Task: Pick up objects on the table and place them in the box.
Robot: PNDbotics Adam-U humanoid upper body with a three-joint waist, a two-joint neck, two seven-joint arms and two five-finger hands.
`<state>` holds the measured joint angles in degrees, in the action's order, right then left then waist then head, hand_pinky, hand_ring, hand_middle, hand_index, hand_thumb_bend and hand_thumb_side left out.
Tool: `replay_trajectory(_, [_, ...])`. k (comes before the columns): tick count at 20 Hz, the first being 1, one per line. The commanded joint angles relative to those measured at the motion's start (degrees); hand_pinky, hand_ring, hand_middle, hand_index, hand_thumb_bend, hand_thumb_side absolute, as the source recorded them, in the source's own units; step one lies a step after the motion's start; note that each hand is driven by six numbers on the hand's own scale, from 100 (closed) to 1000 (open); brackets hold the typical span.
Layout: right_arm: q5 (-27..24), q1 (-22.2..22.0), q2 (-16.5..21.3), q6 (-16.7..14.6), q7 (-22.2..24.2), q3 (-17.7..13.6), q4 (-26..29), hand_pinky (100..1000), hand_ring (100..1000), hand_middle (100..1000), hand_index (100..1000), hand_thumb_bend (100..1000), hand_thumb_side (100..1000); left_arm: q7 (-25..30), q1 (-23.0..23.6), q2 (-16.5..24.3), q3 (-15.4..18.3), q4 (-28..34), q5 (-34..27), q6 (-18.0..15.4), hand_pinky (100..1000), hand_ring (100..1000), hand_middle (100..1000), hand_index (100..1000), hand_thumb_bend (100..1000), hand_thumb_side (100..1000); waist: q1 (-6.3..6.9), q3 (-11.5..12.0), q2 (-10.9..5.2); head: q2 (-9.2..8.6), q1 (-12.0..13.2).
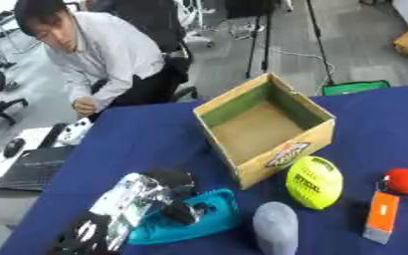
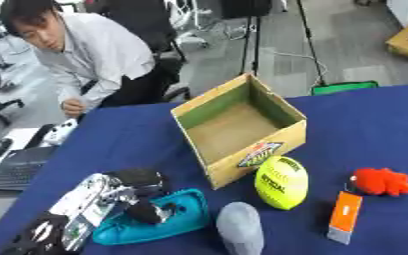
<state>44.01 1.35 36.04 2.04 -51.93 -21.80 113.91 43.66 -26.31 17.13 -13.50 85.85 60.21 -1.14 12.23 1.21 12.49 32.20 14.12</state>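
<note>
Left robot hand [image 1: 177,201], black fingers curled onto the teal soft pouch [image 1: 209,217], whose long axis runs left-right, the open cardboard box [image 1: 264,127] up-right; right hand unseen.

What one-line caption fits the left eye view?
Left hand on a teal object beside the empty cardboard box, yellow ball nearby.

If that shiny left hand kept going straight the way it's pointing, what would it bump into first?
The left hand already sits on the teal object. It points toward the view's right, so past the teal thing it would probably meet the grey rounded object first, though depth is hard to judge.
</note>
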Motion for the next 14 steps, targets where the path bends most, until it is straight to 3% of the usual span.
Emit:
replay_trajectory(1, [-0.3,0.5,1.9,0.1,0.0,-0.5,0.7,855,835,800,791,100,823,-0.1,-0.4,0.9,0.8,0.6,0.7,0.1,870,810,712,582,100,600,-0.52,0.0,-0.85,-0.44,0.2])
replay_trajectory(7, [-0.2,0.5,1.9,0.2,0.0,-0.5,0.7,856,836,800,791,100,823,0.1,-0.2,0.9,0.8,0.7,1.2,0.1,816,760,657,559,100,572,-0.58,0.0,-0.85,-0.42,0.3])
replay_trajectory(14, [-0.3,0.5,1.9,0.2,0.0,-0.6,0.7,859,836,800,791,100,820,-0.2,-0.1,0.8,0.9,0.9,1.8,0.5,783,710,606,512,100,419,-0.64,0.0,-0.92,-0.54,0.5])
